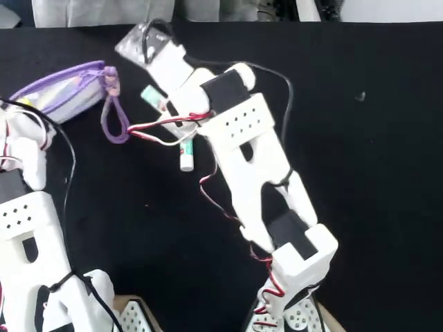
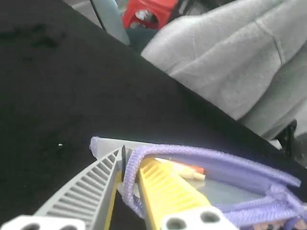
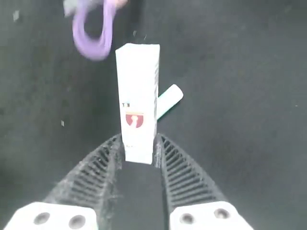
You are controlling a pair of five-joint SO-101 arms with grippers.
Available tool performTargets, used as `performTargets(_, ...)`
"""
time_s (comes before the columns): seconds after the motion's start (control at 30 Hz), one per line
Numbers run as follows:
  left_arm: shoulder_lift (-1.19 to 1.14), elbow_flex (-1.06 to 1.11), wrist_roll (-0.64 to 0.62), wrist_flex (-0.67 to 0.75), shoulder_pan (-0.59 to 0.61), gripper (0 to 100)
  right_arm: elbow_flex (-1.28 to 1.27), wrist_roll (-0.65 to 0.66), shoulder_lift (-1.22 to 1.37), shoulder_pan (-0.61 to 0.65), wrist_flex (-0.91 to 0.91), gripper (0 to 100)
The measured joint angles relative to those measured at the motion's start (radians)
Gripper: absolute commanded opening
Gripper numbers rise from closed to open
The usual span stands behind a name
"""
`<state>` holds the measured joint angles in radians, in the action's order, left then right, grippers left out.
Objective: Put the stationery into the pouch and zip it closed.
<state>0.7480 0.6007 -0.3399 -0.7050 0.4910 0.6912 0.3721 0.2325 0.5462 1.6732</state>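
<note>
left gripper (image 2: 128, 163) was clenched on the open rim of the purple pouch (image 2: 216, 160). right gripper (image 3: 139, 146) grasped a white box (image 3: 138, 86); a white stick (image 3: 168, 100) lay just beside it.

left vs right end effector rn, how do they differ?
Left end effector is shut on the rim of the purple pouch; right end effector is shut on a white box. Left pinches a soft fabric edge; right clamps the box's end, the rest sticking out past its tips. Left has one yellow finger, one grey; right's are both grey. Shared: both shut on something, black table beneath.
</note>
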Motion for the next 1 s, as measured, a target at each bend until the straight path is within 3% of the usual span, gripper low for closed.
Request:
performTargets(0.37, 0.0, 0.0, 0.0, -0.009, -0.055, 3, 0.181, -0.143, 0.0, 0.0, 0.025, 1.1)
performTargets(0.63, 0.0, -0.002, 0.0, -0.034, -0.055, 3, 0.282, -0.164, -0.014, 0.0, 0.06, 1.1)
performTargets(1.0, 0.0, 0.0, 0.002, -0.034, -0.109, 3, -0.011, -0.232, -0.407, 0.002, 0.026, 1.1)
